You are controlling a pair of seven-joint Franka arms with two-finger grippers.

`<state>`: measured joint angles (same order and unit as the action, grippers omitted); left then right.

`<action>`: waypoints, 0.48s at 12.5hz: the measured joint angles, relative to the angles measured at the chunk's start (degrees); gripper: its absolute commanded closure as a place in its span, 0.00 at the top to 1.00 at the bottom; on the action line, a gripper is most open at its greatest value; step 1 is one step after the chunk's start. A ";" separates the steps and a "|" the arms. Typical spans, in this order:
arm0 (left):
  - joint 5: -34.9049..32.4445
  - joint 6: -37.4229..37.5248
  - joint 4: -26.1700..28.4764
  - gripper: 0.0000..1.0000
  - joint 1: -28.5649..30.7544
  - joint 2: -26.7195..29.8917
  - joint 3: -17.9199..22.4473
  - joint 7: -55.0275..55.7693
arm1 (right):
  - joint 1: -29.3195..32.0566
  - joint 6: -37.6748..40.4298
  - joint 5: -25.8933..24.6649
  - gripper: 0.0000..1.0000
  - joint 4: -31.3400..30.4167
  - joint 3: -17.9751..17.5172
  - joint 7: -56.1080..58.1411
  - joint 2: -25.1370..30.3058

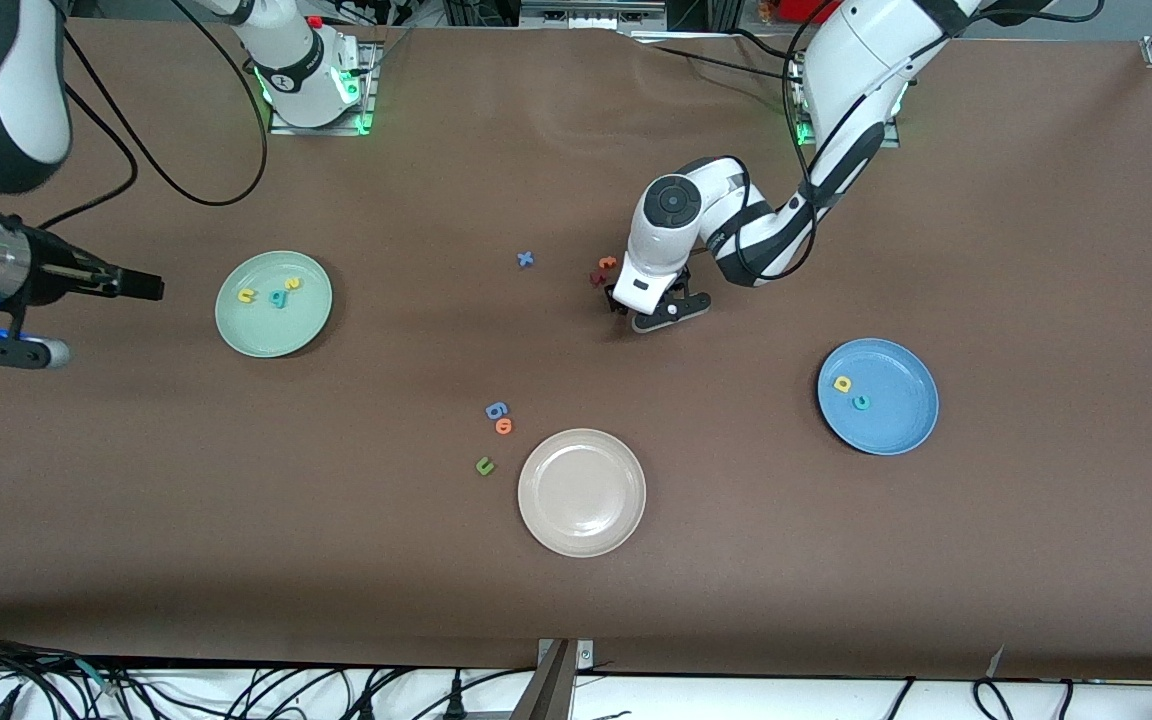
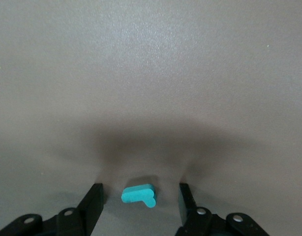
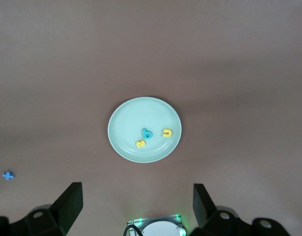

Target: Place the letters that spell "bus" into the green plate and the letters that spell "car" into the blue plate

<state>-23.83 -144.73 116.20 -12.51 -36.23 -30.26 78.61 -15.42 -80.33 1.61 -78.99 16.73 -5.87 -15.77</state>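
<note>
Now teal r (image 2: 139, 194) lies between left end effector (image 2: 139, 196) fingers.

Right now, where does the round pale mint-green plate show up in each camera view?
Front view: the round pale mint-green plate lies toward the right arm's end of the table.
Left wrist view: not in it.
Right wrist view: at the picture's middle.
Shared landmark: the small blue foam x.

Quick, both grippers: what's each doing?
Left gripper: open, fingers straddling the teal r on the table, not gripping.
Right gripper: open, empty, moving.
</note>
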 measured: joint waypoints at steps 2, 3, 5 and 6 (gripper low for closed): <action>-0.06 0.38 -0.24 0.60 -0.06 0.01 -0.01 0.00 | 2.52 -4.14 -0.17 0.99 -1.93 -1.86 0.15 2.76; -0.06 0.64 -0.34 0.59 -0.13 0.03 -0.01 0.00 | 4.80 -7.41 -0.26 0.99 -4.34 -4.16 0.23 4.53; -0.09 1.19 -0.54 0.59 -0.44 0.03 -0.01 0.00 | 9.41 -11.92 -2.06 0.99 -8.08 -9.56 0.27 7.40; -0.09 1.43 -0.61 0.59 -0.58 0.03 -0.01 0.00 | 9.85 -13.19 -3.29 0.99 -8.78 -10.46 0.27 8.13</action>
<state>-23.92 -143.30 115.58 -13.10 -36.20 -30.27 78.61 -5.57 -93.53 -1.68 -87.78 6.27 -5.60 -7.64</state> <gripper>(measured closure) 0.405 0.009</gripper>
